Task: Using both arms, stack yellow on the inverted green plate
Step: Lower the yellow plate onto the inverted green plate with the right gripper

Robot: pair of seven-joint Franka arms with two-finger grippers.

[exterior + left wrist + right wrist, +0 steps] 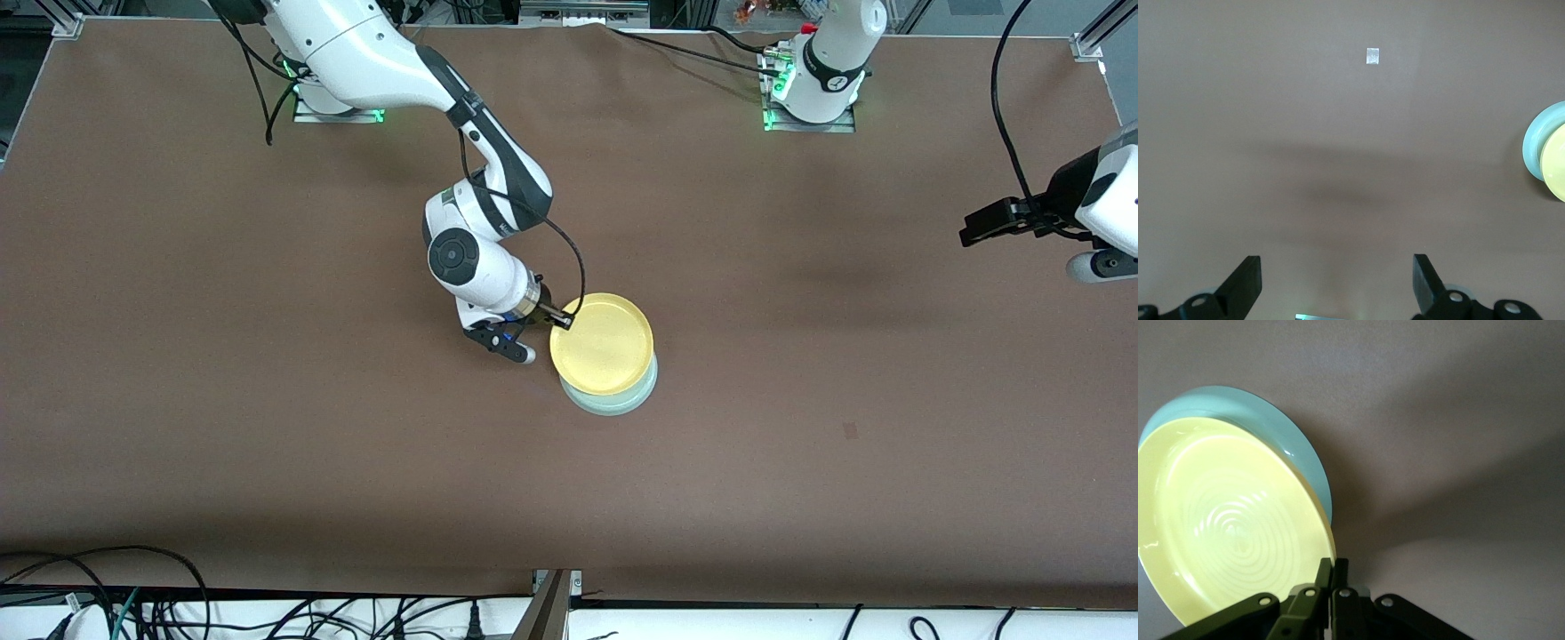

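While right gripper [562, 322] clamps rim of yellow plate [603, 343], plate sits over green plate [622, 400] mid-table [267, 400]. Left gripper [1337, 283] spread, holding nothing, waiting toward table's left-arm end.

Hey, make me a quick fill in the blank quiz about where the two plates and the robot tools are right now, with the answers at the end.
1. The yellow plate lies over the ____ plate.
2. The right tool is shut on the rim of the ____ plate.
3. The left tool hangs with its fingers ____ over the bare table.
4. The green plate rests on the ____.

Answers: green; yellow; open; table
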